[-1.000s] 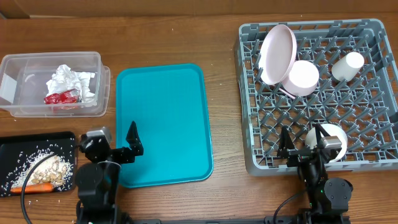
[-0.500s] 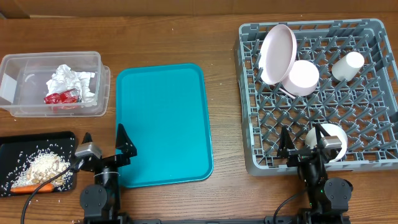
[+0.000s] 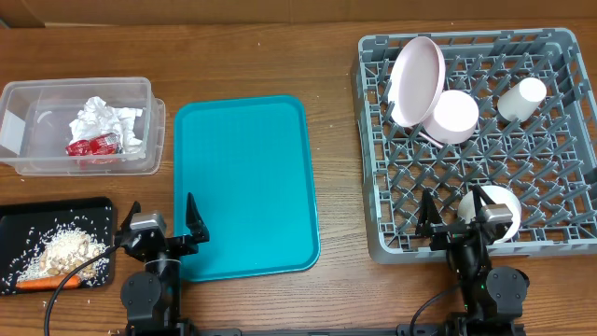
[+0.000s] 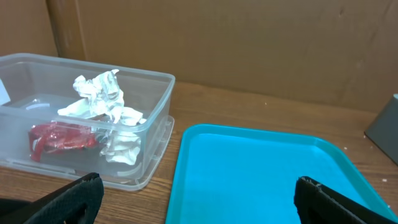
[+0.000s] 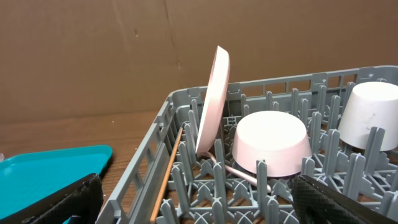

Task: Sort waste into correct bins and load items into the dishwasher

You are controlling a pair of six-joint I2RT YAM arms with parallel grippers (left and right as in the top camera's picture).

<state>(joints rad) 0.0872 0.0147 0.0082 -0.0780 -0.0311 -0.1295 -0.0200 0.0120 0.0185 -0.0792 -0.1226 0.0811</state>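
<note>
The clear tub holds white napkins and a red wrapper; it also shows in the left wrist view. The black tray holds rice scraps and an orange carrot piece. The grey dish rack holds the plate on edge, an upturned bowl, a cup and a second bowl. A wooden stick and a fork lie in the rack. My left gripper is open and empty. My right gripper is open and empty.
The teal serving tray lies between the tub and the rack, bare, its front left corner under my left gripper. My right gripper sits at the rack's front wall. A cardboard wall stands behind the table.
My left gripper has drawn back toward the table's front edge, swung left, then shifted slightly right. The right arm has not moved.
</note>
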